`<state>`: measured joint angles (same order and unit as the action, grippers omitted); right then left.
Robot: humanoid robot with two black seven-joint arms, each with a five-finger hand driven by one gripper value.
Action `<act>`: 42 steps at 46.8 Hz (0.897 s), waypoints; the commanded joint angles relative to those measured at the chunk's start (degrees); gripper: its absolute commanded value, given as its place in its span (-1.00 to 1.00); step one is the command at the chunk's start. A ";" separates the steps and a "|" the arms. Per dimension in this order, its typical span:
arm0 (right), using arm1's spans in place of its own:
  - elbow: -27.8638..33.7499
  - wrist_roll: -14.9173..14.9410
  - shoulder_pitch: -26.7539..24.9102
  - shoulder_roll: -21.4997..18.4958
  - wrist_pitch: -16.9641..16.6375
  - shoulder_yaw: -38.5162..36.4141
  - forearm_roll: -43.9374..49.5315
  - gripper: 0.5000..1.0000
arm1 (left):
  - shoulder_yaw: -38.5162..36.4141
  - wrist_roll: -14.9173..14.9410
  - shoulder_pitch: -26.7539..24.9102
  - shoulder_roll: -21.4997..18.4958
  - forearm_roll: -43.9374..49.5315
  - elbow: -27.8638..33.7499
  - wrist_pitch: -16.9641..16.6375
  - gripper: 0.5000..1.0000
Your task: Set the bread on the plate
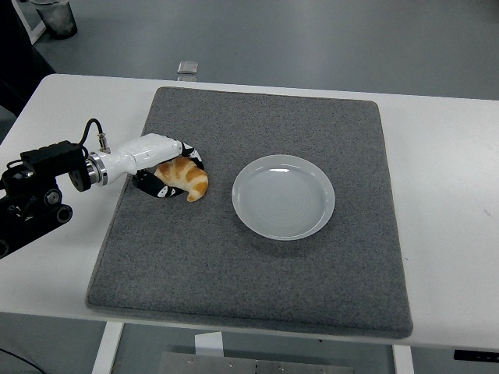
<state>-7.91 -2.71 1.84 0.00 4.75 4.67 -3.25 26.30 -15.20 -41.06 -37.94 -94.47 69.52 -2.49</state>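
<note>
A golden croissant (187,176) lies on the left part of the grey mat (257,257). My left hand (168,167), white with black fingers, comes in from the left and is curled around the croissant's left end, fingers above it and thumb below. The croissant still rests on the mat. An empty white plate (283,196) sits on the mat to the right of the croissant, a short gap away. My right hand is out of view.
The mat covers most of the white table (444,195). A small clear object (186,68) lies at the table's far edge. A dark container (53,17) stands on the floor at the top left.
</note>
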 commanded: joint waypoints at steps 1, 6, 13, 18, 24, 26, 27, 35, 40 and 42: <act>0.00 0.07 0.00 0.00 0.00 -0.02 0.00 0.81 | -0.02 -0.09 0.01 -0.02 0.07 0.00 0.03 -0.80; 0.00 0.07 0.00 0.00 0.00 -0.02 0.00 0.81 | 0.07 -0.18 -0.07 -0.20 0.16 0.18 0.03 -0.99; 0.00 -0.02 0.00 0.00 0.00 0.07 0.00 0.81 | 1.12 -0.27 -1.04 -1.08 0.34 0.27 -0.14 -1.00; 0.00 -0.02 0.00 0.00 0.00 -0.02 0.00 0.81 | 2.26 -0.27 -1.66 -1.34 1.30 0.35 -3.47 -1.00; 0.00 -0.02 0.00 0.00 0.00 -0.02 0.00 0.81 | 2.62 -0.71 -1.83 -1.43 1.22 0.71 -10.42 -1.00; 0.00 0.07 0.00 0.00 0.00 0.07 0.00 0.81 | 2.70 -1.14 -2.18 -1.69 1.22 0.79 -11.57 -1.00; 0.00 -0.02 0.00 0.00 0.00 -0.02 0.00 0.82 | 2.62 -1.32 -2.53 -2.04 1.13 0.79 -11.92 -1.00; 0.00 -0.02 0.00 0.00 0.00 -0.02 0.00 0.81 | 2.70 -1.76 -6.66 -4.68 1.39 0.88 -11.66 -1.00; 0.00 -0.02 0.00 0.00 0.00 -0.02 0.00 0.81 | 2.71 -1.76 -9.74 -5.74 1.83 0.79 -10.08 -1.00; 0.00 -0.02 0.00 0.00 0.00 -0.02 0.00 0.81 | 2.71 -1.76 -11.14 -6.17 2.62 0.79 -8.68 -1.00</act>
<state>-7.91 -2.70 1.84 0.00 4.75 4.68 -3.25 29.00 -16.97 -50.19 -43.53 -92.77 70.34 -12.99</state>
